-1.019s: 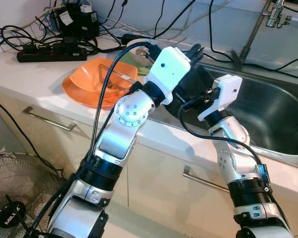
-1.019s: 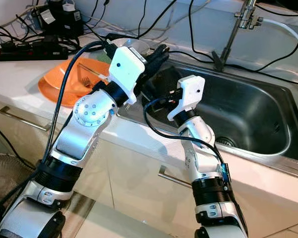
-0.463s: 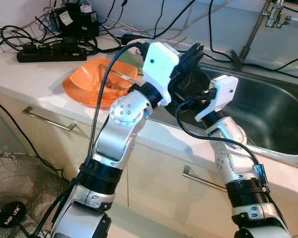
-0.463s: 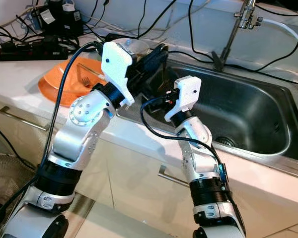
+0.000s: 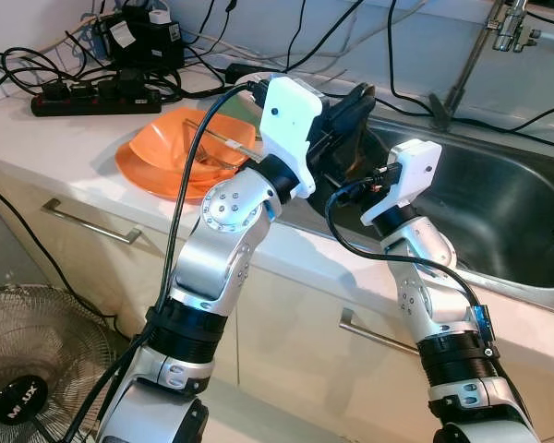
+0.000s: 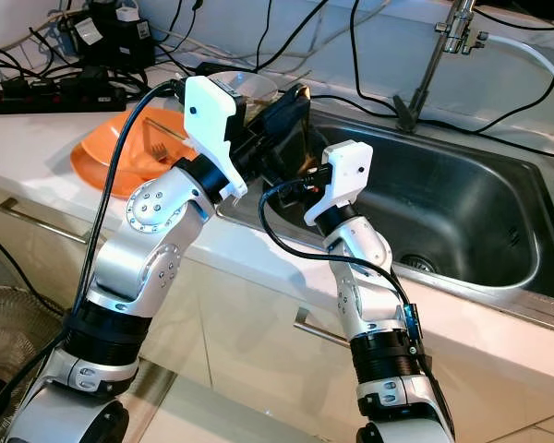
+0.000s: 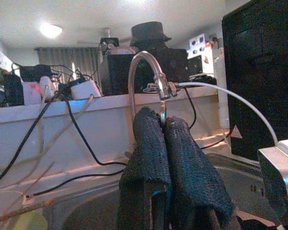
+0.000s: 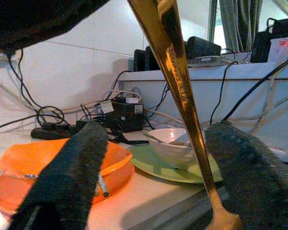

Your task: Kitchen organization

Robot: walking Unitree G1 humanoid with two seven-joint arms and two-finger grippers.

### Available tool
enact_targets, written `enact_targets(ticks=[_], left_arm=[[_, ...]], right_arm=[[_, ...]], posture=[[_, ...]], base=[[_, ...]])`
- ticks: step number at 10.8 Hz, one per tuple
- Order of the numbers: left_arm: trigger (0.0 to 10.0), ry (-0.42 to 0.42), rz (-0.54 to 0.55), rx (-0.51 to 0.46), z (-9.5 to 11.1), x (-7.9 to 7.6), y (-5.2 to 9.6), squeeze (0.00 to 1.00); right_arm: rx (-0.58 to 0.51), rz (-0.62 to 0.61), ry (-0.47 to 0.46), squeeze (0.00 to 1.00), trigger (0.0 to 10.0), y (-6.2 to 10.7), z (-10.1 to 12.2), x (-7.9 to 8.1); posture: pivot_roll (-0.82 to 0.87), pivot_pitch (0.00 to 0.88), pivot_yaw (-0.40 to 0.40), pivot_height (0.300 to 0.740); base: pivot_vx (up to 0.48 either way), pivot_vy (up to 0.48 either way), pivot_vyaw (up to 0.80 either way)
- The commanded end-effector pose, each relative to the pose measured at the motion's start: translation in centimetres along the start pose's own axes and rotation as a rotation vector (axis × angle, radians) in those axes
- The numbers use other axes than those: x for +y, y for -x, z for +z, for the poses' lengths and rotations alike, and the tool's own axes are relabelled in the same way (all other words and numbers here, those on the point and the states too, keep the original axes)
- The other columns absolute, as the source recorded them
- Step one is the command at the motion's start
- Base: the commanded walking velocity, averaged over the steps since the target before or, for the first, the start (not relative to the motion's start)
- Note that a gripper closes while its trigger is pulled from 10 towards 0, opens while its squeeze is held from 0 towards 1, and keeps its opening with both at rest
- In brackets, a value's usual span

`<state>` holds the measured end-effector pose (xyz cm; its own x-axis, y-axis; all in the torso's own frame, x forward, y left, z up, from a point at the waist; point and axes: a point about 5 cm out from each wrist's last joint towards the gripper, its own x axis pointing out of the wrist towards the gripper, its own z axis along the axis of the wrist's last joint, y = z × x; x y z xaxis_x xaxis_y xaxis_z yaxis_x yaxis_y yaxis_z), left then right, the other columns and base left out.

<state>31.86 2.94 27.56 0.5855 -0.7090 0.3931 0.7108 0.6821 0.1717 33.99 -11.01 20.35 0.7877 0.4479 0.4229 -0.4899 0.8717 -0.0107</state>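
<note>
Jaws of left gripper [image 7: 164, 158] pinch gold utensil [image 8: 180, 91] — right gripper [image 8: 156, 158] spread.

The pale worktop [image 5: 92, 138] runs along the wall, with a stainless sink [image 5: 499, 217] set into it on the right. At the back left lie a black power strip [image 5: 92, 97] and tangled cables [image 5: 37, 65]. Nearer the sink sits a stack of orange dishes [image 5: 166, 152] holding a fork [image 6: 157, 148], and behind it a green plate [image 8: 173, 170] carrying a white bowl [image 8: 170, 143].
</note>
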Motion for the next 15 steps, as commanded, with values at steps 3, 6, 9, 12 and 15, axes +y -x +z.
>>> enact_targets(ticks=[3,6,9,12,15], left_arm=[[10.0,0.023,-0.029,-0.032,0.80,-0.34,0.09,0.00],[10.0,0.030,-0.040,-0.017,0.71,-0.44,0.19,0.00],[10.0,0.042,-0.038,-0.015,0.74,-0.43,0.18,0.00],[10.0,0.056,-0.052,-0.009,0.68,-0.60,0.23,0.00],[10.0,0.052,-0.062,-0.003,0.61,-0.84,0.28,0.00]], right_arm=[[0.031,-0.003,0.008,0.00,10.0,-0.20,-0.48,0.15],[0.029,0.007,0.019,0.00,0.0,-0.27,-0.46,0.20],[0.020,0.004,0.008,0.00,0.0,-0.40,-0.43,0.41],[0.008,-0.014,-0.005,0.00,0.0,-0.51,-0.42,0.51],[0.008,-0.022,0.003,0.00,0.0,-0.51,-0.41,0.32]], posture=[[0.19,0.000,-0.032,0.725],[0.19,0.000,-0.031,0.725],[0.19,0.000,-0.022,0.725],[0.19,0.000,-0.017,0.725],[0.19,0.000,-0.018,0.725]], base=[[0.000,0.000,0.00],[0.000,0.000,0.00],[0.000,0.000,0.00],[0.000,0.000,0.00],[0.000,0.000,0.00]])
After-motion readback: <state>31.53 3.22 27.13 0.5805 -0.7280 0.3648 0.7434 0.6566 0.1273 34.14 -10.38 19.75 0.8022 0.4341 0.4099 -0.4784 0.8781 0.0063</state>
